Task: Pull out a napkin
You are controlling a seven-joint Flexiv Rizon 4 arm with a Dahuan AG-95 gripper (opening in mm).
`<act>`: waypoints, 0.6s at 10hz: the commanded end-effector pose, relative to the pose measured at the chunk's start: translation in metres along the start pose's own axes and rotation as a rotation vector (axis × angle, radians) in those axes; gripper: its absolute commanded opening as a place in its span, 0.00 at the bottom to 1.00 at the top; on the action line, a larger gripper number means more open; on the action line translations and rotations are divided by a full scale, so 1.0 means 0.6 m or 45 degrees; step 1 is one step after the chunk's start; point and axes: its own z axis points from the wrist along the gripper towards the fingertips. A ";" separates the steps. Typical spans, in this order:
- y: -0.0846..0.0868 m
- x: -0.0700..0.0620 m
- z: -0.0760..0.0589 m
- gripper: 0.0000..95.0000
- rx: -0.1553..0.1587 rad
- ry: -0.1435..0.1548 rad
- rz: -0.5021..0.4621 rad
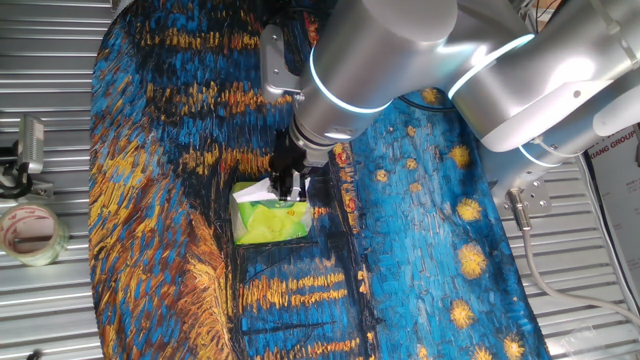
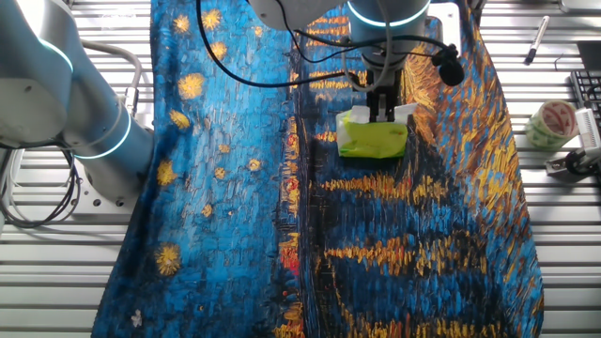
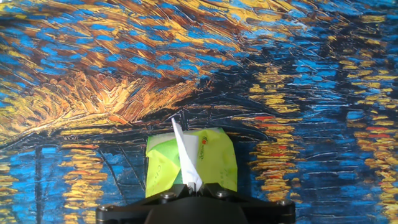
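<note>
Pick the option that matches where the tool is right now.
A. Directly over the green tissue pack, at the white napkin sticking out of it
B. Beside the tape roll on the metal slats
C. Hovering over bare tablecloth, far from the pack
A: the tool sits right above the green tissue pack, with the white napkin rising from the pack up to its fingers.

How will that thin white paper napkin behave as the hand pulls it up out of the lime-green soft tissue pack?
The thin white paper napkin stands creased and folded, so it is probably floppy and tear-prone. The lime-green soft tissue pack looks small and crumpled, likely light, and may lift along. The hand seems closed on the napkin.
</note>
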 end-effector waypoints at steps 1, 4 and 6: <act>0.000 -0.001 -0.007 0.00 -0.002 0.007 0.001; 0.000 -0.002 -0.013 0.00 -0.003 0.004 0.006; 0.001 -0.003 -0.023 0.00 -0.001 0.009 0.004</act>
